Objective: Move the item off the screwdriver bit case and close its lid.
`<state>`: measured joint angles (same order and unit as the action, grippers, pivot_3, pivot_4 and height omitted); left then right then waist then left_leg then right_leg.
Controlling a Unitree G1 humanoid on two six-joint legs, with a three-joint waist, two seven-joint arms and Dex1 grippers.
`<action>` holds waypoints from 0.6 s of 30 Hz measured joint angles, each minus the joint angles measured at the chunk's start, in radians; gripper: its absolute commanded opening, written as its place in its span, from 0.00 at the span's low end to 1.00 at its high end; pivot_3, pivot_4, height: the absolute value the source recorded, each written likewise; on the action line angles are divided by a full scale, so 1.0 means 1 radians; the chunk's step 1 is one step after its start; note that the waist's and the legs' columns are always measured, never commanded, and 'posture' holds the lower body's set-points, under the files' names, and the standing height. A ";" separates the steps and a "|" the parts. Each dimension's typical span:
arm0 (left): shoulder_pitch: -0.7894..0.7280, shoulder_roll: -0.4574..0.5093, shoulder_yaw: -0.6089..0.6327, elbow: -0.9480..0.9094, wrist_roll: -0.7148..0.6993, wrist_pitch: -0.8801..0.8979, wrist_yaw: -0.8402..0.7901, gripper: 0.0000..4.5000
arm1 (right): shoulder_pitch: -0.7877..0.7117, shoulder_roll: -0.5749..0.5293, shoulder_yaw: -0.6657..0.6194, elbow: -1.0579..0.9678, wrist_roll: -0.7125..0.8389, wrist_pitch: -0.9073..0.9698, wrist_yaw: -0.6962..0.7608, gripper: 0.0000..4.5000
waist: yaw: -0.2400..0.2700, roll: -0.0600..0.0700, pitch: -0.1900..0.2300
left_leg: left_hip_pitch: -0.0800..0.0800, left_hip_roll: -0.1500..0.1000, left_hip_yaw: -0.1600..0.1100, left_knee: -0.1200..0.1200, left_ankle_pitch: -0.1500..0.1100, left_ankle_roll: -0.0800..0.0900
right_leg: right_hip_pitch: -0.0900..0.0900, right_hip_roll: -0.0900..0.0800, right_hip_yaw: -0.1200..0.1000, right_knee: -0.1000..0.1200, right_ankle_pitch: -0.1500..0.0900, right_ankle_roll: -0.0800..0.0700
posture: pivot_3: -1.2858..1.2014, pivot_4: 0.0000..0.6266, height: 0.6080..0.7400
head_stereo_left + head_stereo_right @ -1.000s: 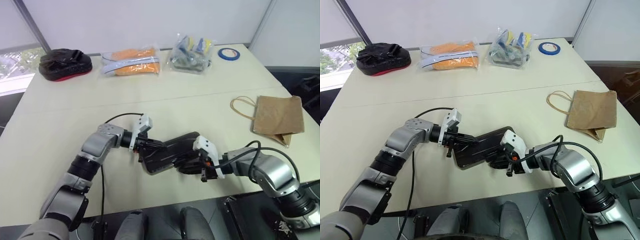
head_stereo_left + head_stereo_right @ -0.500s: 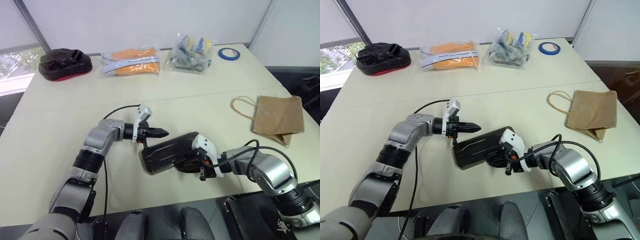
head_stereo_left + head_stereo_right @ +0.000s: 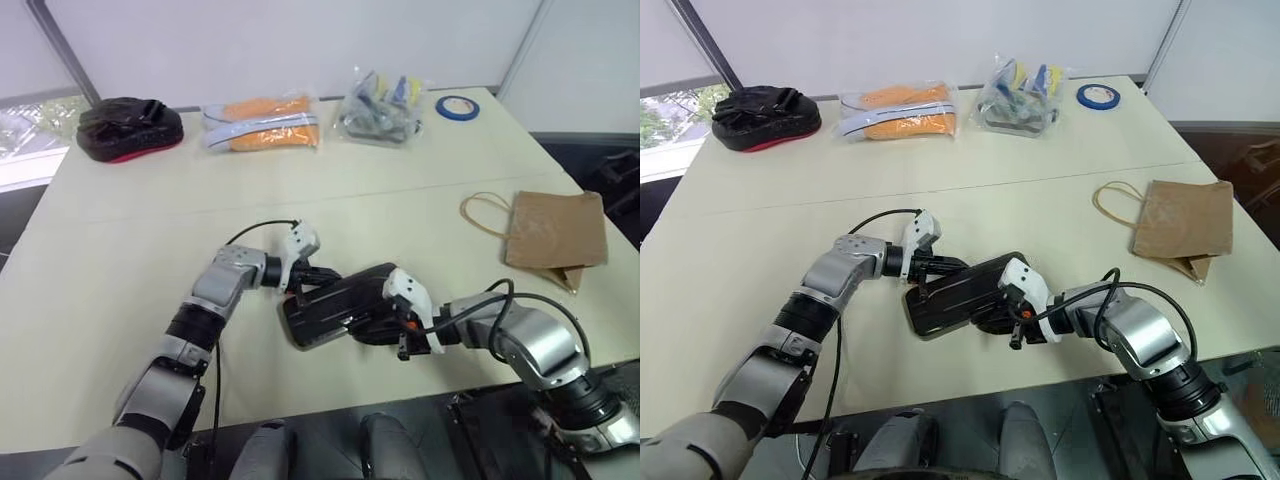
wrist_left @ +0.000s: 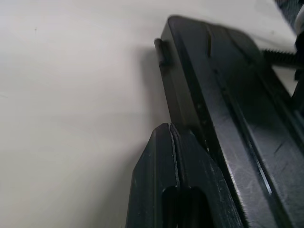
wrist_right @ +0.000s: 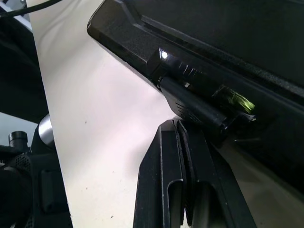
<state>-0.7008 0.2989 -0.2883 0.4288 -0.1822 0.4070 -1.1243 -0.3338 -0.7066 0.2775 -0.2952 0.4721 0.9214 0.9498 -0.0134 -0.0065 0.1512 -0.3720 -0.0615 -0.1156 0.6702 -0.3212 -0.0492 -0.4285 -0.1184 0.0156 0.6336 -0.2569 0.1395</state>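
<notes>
Cream table: bit case near front edge. Wrist views show both grippers, left and right, pressed together, tips touching its edges.

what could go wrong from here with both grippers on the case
1. Both grippers are shut and press from opposite sides: the left gripper at the far edge of the screwdriver bit case, the right gripper at its near edge. An uneven push could slide or spin the case on the table rather than seat the lid.
2. The lid looks down, but whether it is latched cannot be told; it might spring open on release.
</notes>
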 measured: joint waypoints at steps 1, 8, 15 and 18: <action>0.000 0.000 -0.002 0.001 0.006 -0.003 0.000 0.00 | -0.001 0.003 0.001 0.004 -0.001 -0.004 0.000 0.01 | -0.001 0.000 0.000 | 0.000 0.000 0.000 0.000 0.000 0.000 | 0.000 0.000 0.000 0.000 0.000 0.000 | 0.52 0.24 1.00; 0.003 0.003 -0.002 0.004 0.040 -0.024 -0.001 0.00 | -0.008 0.021 0.002 0.019 -0.020 -0.010 0.000 0.01 | -0.002 -0.001 -0.001 | 0.001 0.000 0.000 0.000 0.000 0.000 | 0.001 0.000 0.000 0.001 0.000 0.000 | 0.52 0.24 1.00; 0.004 0.002 0.000 0.010 0.056 -0.041 -0.001 0.00 | -0.022 0.030 0.012 0.035 -0.028 -0.015 0.000 0.01 | -0.003 -0.002 -0.002 | 0.005 0.000 0.000 0.000 0.000 0.000 | 0.003 0.001 0.000 0.001 0.000 0.000 | 0.52 0.24 1.00; 0.004 -0.004 0.001 0.010 0.067 -0.044 -0.001 0.00 | -0.034 0.035 0.019 0.047 -0.039 -0.024 0.000 0.01 | -0.002 -0.002 -0.002 | 0.005 0.000 0.000 0.000 0.000 0.000 | 0.005 0.001 0.000 0.001 0.000 0.000 | 0.52 0.24 1.00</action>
<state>-0.6964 0.2948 -0.2878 0.4393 -0.1155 0.3634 -1.1253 -0.3673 -0.6716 0.2968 -0.2485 0.4334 0.8976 0.9499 -0.0150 -0.0083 0.1488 -0.3665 -0.0611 -0.1154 0.6701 -0.3211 -0.0493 -0.4240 -0.1177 0.0160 0.6348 -0.2568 0.1395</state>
